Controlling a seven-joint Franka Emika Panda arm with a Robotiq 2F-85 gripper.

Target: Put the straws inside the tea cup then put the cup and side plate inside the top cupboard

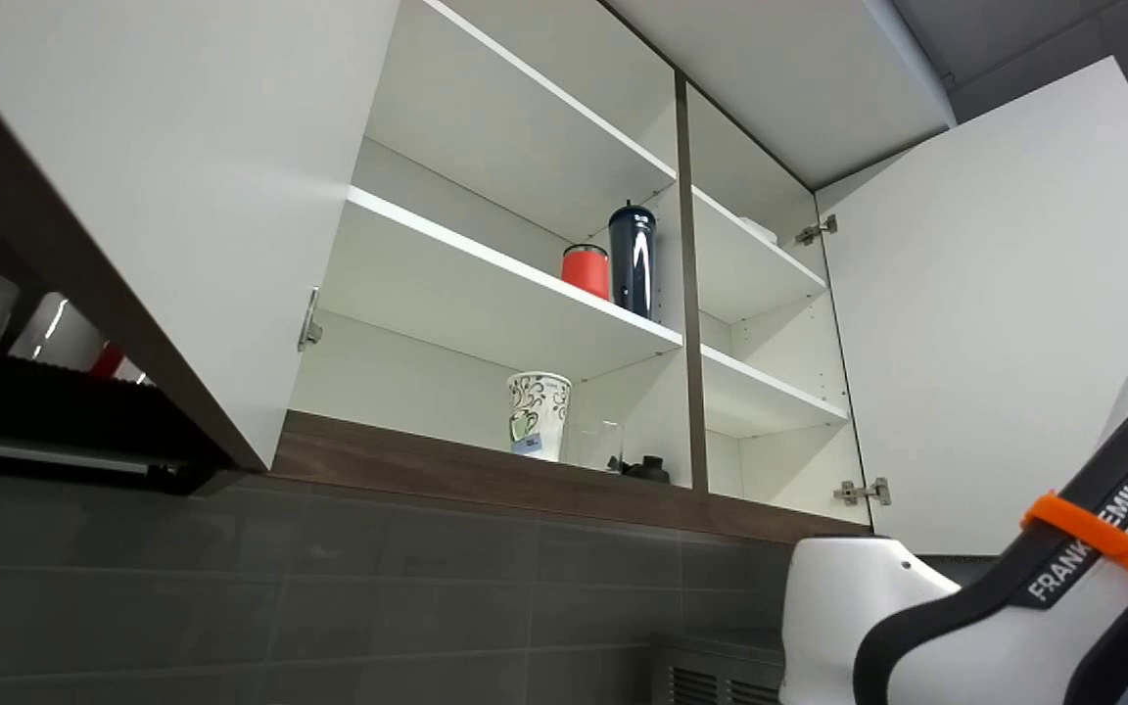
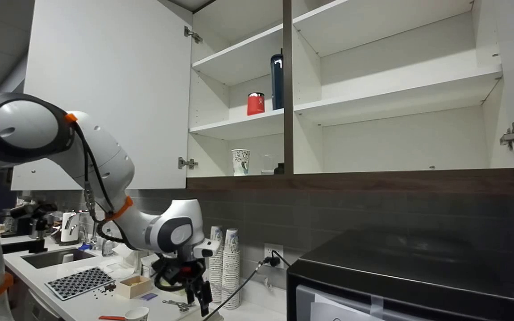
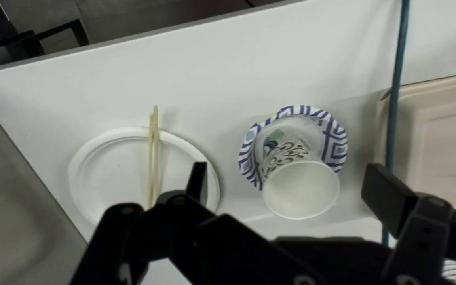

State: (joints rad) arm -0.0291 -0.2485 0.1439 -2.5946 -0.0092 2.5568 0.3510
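Note:
In the wrist view the tea cup (image 3: 301, 190), white with a dark vine pattern, stands empty on the side plate (image 3: 337, 148) with its blue-and-white rim. The straws (image 3: 153, 150), thin and pale, lie across a larger plain white plate (image 3: 81, 170) to the left. My gripper (image 3: 285, 170) is open above the cup; its fingers appear either side of the mouth with nothing held. An exterior view has the gripper (image 2: 199, 298) low over the counter, pointing down; the tea cup, side plate and straws cannot be made out there. The top cupboard (image 1: 486, 494) has its doors swung wide in both exterior views.
A patterned paper cup (image 1: 539, 421) and black item (image 1: 647, 470) occupy the cupboard's bottom level; a red tumbler (image 2: 255, 104) and dark bottle (image 2: 277, 82) stand higher. Cup stacks (image 2: 231, 276) and a black appliance (image 2: 400, 272) flank the gripper. A beige tray (image 3: 441, 138) lies right.

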